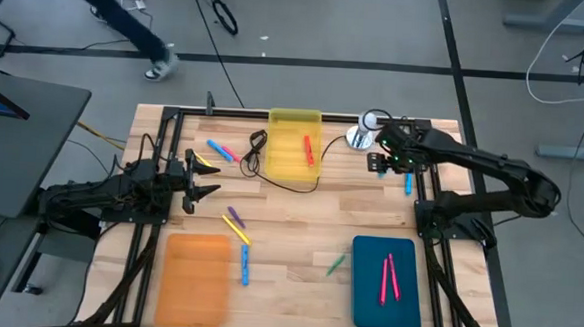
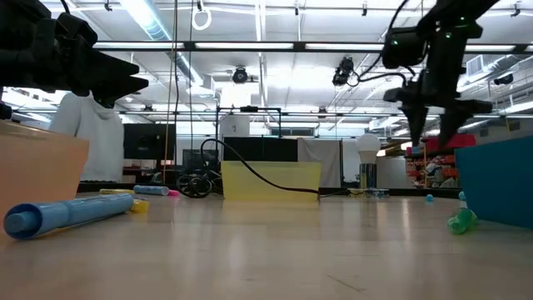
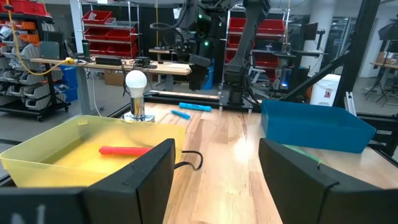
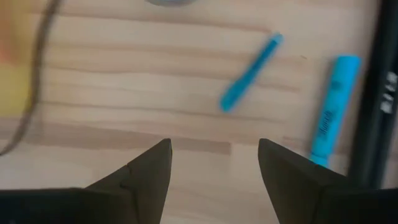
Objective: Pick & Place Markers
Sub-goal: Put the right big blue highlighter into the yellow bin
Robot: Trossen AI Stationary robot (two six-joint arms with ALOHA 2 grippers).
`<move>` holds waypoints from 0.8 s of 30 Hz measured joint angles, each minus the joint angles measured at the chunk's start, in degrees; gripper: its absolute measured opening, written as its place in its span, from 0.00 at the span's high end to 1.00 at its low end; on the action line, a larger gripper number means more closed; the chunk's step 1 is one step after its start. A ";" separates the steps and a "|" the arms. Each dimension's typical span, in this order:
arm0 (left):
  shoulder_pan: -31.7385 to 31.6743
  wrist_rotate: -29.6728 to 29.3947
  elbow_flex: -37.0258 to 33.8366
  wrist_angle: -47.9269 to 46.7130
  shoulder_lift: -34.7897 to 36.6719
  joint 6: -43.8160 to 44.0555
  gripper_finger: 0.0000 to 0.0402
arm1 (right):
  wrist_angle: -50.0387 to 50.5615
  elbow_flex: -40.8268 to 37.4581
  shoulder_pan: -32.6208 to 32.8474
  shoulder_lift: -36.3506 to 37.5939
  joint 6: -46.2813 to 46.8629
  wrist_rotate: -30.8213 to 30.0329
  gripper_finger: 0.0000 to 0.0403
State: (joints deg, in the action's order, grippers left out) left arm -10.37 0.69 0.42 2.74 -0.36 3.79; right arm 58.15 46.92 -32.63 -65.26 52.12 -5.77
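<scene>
Hovering open and empty, the right hand [image 4: 213, 163] overlooks two blue markers [image 4: 250, 73] (high view shows both). Left hand [image 1: 203, 180] waits open above the table [image 1: 299, 224].

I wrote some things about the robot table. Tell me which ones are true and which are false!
1. The teal tray has two pink markers in it. True.
2. The orange tray is full of markers. False: nothing shows inside it.
3. The right tool is squeezing a blue marker. False: its fingers are open with nothing between them, above the table, and the two blue markers lie on the wood ahead of it.
4. A red marker lies in the yellow tray. True.
5. The left tool is open and holds nothing. True.
6. The green marker is inside the teal tray. False: it lies on the table beside it.
</scene>
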 joint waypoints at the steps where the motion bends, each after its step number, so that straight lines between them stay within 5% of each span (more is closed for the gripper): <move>1: 0.00 0.00 -0.01 0.00 0.01 0.02 0.41 | 0.49 -0.71 -0.42 0.54 0.25 0.00 0.40; 24: 0.00 0.00 -0.01 0.00 0.02 0.02 0.41 | 3.83 -11.80 -9.46 12.32 1.49 0.21 0.43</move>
State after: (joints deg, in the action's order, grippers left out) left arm -10.37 0.69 0.40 2.74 -0.34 3.81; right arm 61.98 35.12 -42.09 -52.95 53.61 -5.56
